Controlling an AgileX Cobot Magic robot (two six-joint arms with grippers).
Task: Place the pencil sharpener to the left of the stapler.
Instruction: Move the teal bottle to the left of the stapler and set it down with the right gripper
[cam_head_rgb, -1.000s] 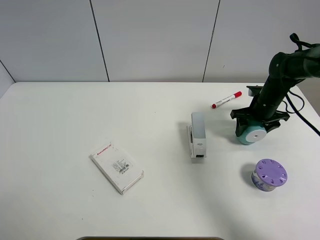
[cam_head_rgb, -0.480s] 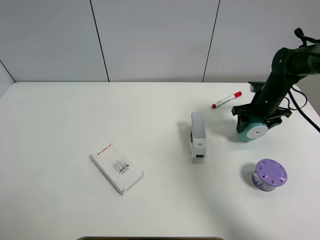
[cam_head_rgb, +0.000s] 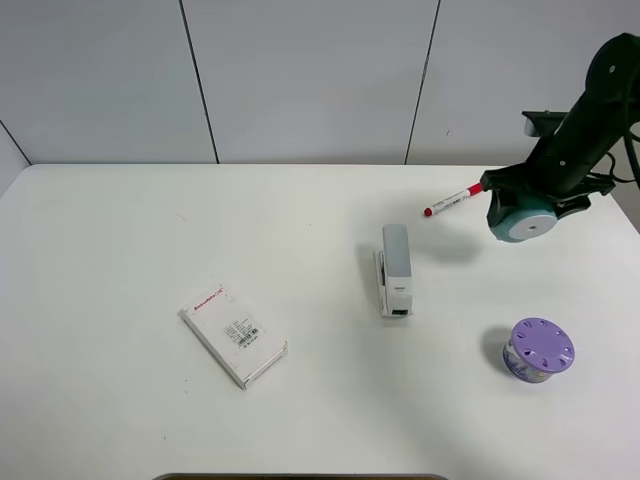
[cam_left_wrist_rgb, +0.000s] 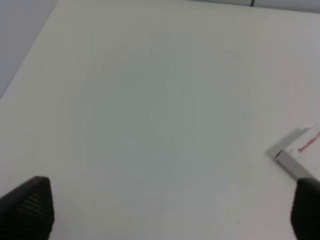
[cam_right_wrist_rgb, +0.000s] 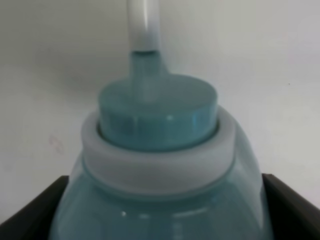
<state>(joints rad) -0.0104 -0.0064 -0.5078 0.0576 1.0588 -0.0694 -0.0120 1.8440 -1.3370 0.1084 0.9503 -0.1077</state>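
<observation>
Scene: a white table (cam_head_rgb: 150, 230) seen from a high camera, with four loose things on it and one dark robot arm in view at the far right

Pencil sharpener: the teal pencil sharpener (cam_head_rgb: 522, 222) sits in the right gripper (cam_head_rgb: 534, 200), white round face turned toward the camera; it looks clear of the table, to judge by the soft shadow below and to its left

Right gripper: clamped on the pencil sharpener; the wrist view shows its dark fingers (cam_right_wrist_rgb: 35, 207) pressed against both sides of the teal body

Left gripper: the left gripper (cam_left_wrist_rgb: 167, 207) stands wide open with nothing between its tips, only bare table and one corner of the white box (cam_left_wrist_rgb: 300, 155); the arm itself does not show in the high view

Stapler: the light-grey stapler (cam_head_rgb: 396, 268) lies near the table's middle; its long axis runs from the far edge toward the near edge

Key relation: the pencil sharpener hangs to the right of the stapler and a little beyond its far end; the goal spot is the bare table on the stapler's other side, so the carry must cross leftward over or past the stapler; the right arm already holds the load

Other things: a red marker (cam_head_rgb: 453, 200) just beside the gripper; a purple holed container (cam_head_rgb: 538, 350) near the right front; the white box (cam_head_rgb: 234, 334) well to the left
</observation>
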